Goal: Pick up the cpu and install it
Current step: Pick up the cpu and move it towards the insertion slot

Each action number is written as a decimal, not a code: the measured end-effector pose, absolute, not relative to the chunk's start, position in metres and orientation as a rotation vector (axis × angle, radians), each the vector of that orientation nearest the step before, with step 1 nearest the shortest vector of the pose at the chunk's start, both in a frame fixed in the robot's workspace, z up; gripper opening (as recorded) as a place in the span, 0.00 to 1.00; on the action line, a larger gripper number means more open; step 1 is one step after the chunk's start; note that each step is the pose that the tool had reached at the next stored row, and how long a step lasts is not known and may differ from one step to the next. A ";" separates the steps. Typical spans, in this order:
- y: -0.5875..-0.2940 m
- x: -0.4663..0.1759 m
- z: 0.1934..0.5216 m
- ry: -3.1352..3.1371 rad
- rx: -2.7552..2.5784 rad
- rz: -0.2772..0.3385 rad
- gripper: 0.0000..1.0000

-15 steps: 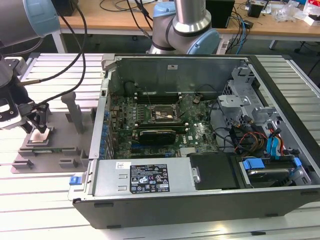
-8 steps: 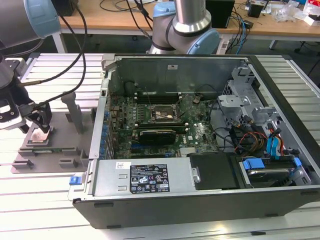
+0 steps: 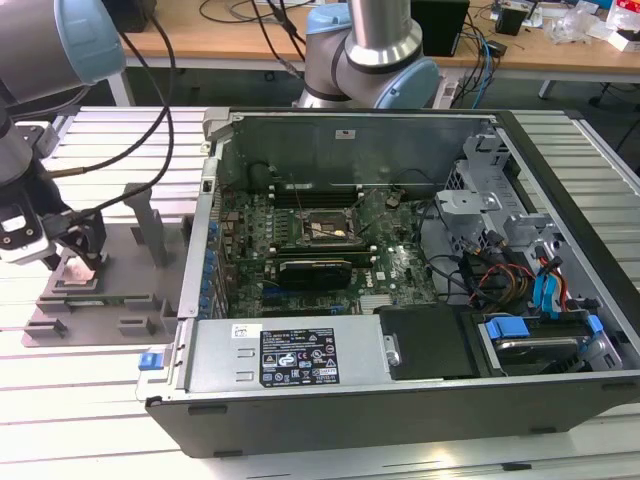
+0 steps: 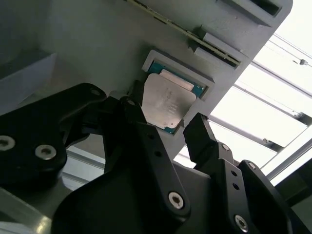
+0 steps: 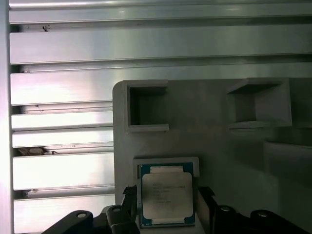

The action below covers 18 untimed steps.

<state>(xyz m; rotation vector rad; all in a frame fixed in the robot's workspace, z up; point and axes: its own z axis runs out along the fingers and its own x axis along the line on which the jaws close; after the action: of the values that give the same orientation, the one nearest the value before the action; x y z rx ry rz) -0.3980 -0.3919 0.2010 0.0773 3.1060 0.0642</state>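
Straddling cpu (image 5: 165, 197), tool (image 5: 166, 195), both wrist views.

Cpu (image 5: 165, 195): silvery-grey metal top plate, brushed, dull sheen; green board rim, semi-gloss.
Gripper (image 4: 167, 113): black fingers, matt and smooth, plastic or coated metal, cannot tell which; bright metal screw heads.
Holder tray (image 5: 214, 146): grey, plastic by the look, matt, faintly grainy.
Table (image 5: 58, 48): ribbed aluminium slats, satin, strongly reflective.
Computer case (image 3: 400, 425): dark grey painted sheet metal outside, bare dull steel inside.
Motherboard (image 3: 400, 268): green lacquered board, slight gloss.
Arm (image 3: 380, 30): smooth silver metal tube; pale blue glossy plastic joint caps.
Desk (image 3: 180, 45): light wood-look top, smooth.
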 end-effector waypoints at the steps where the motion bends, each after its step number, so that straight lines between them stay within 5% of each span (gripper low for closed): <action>1: -0.392 -0.397 0.199 3.110 0.077 0.063 0.60; 18: -0.392 -0.392 0.190 3.127 0.014 0.062 0.60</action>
<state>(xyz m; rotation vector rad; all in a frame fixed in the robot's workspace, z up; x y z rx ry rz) -0.3920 -0.3919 0.1905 0.0136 3.1269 0.0615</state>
